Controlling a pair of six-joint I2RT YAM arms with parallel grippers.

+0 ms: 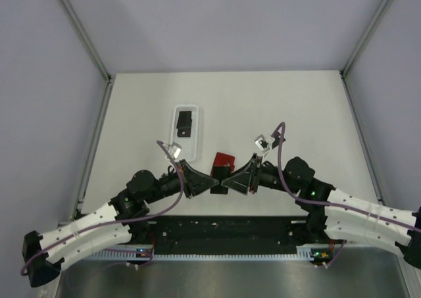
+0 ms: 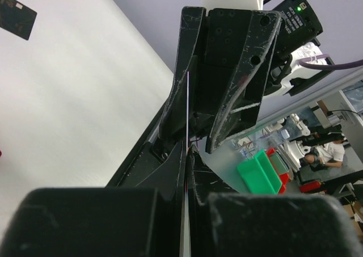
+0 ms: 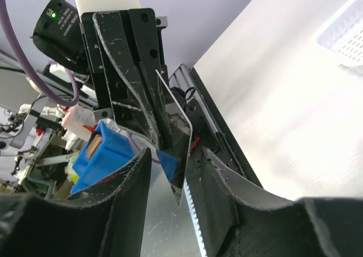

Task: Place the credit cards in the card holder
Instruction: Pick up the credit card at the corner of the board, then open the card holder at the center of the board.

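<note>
Both grippers meet above the table's near edge. My left gripper point(image 1: 212, 185) point(image 2: 187, 211) is shut on a black credit card point(image 1: 219, 189), which shows edge-on as a thin pale line point(image 2: 186, 126) between its fingers. My right gripper point(image 1: 227, 181) point(image 3: 173, 177) faces it, open, its fingers standing either side of the same card point(image 3: 181, 149) without pressing it. The red card holder point(image 1: 224, 161) lies on the table just behind the grippers. Another black credit card point(image 1: 185, 125) point(image 2: 17, 16) lies in a white tray.
The white oblong tray point(image 1: 176, 140) point(image 3: 346, 36) sits left of centre on the table. A black strip with the arm bases point(image 1: 223, 229) runs along the near edge. Grey walls close in the table's left, right and far sides.
</note>
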